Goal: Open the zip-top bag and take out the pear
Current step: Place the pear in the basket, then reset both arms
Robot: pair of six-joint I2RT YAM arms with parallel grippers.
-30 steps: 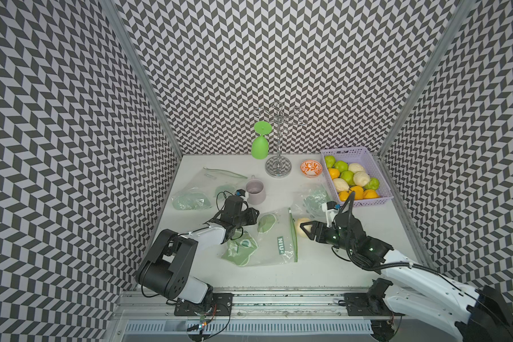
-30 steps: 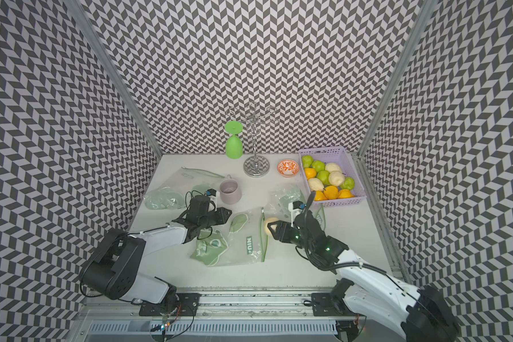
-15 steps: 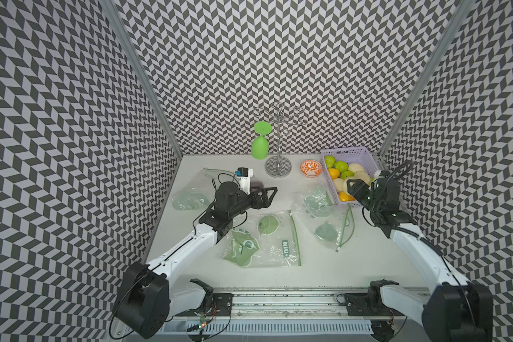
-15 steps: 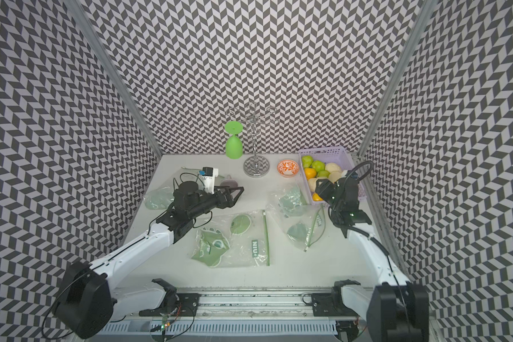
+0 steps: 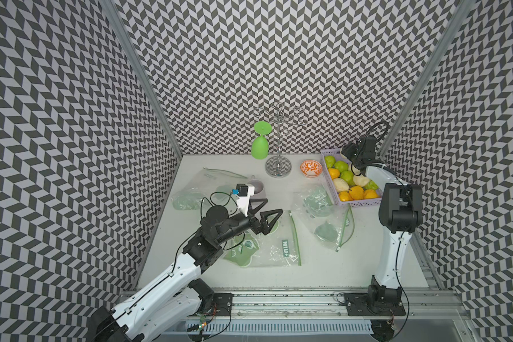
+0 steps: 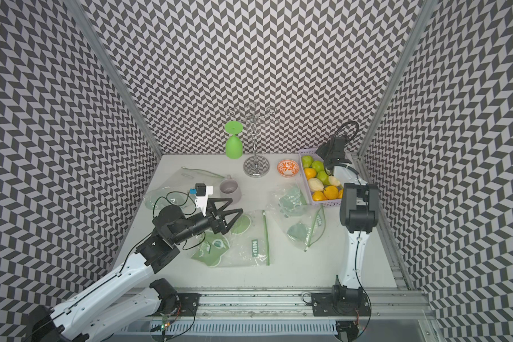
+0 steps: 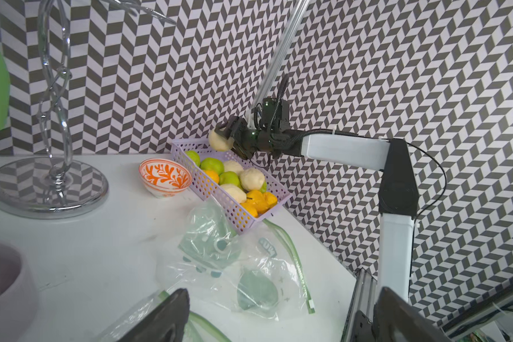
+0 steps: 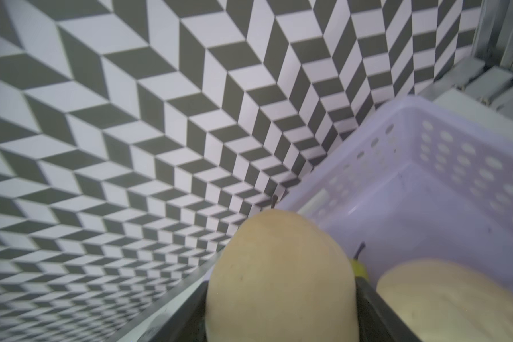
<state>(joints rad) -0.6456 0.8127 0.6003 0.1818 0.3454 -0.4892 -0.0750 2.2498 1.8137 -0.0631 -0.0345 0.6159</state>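
Observation:
My right gripper [image 7: 224, 139] is opening around a pale pear [image 7: 219, 140] above the far end of the purple basket [image 7: 216, 192]. In the right wrist view the pear [image 8: 279, 275] fills the gap between both fingers, over the basket [image 8: 456, 142]. In both top views the right gripper [image 5: 348, 155] [image 6: 323, 155] hangs over that basket's back corner. The zip-top bag [image 5: 282, 245] [image 6: 249, 242] with a green seal lies flat mid-table. My left gripper [image 5: 273, 206] [image 6: 239, 206] [image 7: 279, 319] hovers open well above its left part, holding nothing.
The basket [image 5: 356, 203] holds several green, yellow and pale fruits. A second clear bag [image 5: 329, 219] [image 7: 234, 272] lies in front of it. A grey mug [image 5: 256, 188], an orange bowl [image 5: 311, 168], a chrome stand [image 5: 278, 170], a green goblet [image 5: 259, 148] and more bags [image 5: 190, 198] stand behind.
My right arm has swung from the bag's mouth back to the basket, carrying the pear. My left gripper has let go of the bag, opened wide and risen above it.

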